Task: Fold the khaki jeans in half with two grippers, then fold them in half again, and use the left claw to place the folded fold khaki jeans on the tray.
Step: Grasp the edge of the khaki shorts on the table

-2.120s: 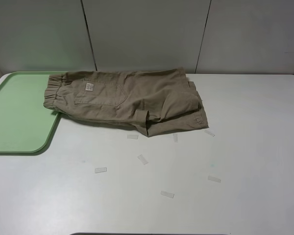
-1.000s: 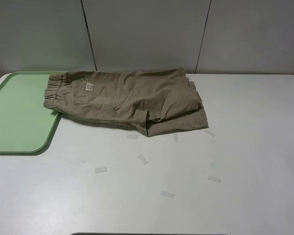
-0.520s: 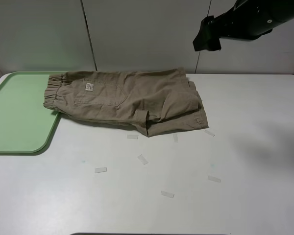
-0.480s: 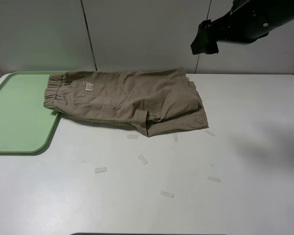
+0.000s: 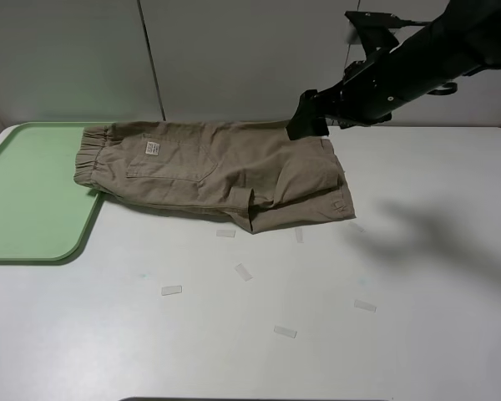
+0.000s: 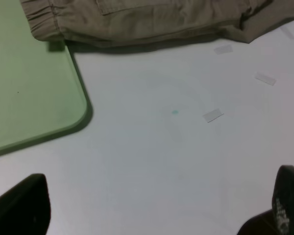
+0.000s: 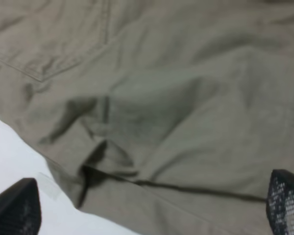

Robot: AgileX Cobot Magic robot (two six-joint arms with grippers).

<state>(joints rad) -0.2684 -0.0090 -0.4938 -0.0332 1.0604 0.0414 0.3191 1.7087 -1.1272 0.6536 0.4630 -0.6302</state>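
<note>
The khaki jeans (image 5: 225, 171) lie flat at the back of the table, white label up, with the elastic waistband overlapping the right rim of the pale-green tray (image 5: 25, 196). My right gripper (image 5: 305, 125) reaches in from the upper right and hovers over the jeans' far right edge. In the right wrist view it (image 7: 149, 205) is open and empty just above the khaki fabric (image 7: 152, 98). My left gripper (image 6: 152, 208) is open and empty above bare table, with the tray corner (image 6: 34, 98) and the jeans' near edge (image 6: 147, 24) ahead of it. The left arm is out of the exterior view.
Several small white tape strips (image 5: 243, 271) lie scattered on the white table in front of the jeans; some also show in the left wrist view (image 6: 213, 115). A grey panelled wall (image 5: 234, 58) stands right behind the table.
My right arm has come in from the upper right and dropped down toward the jeans' far right edge. The jeans and tray have not moved.
</note>
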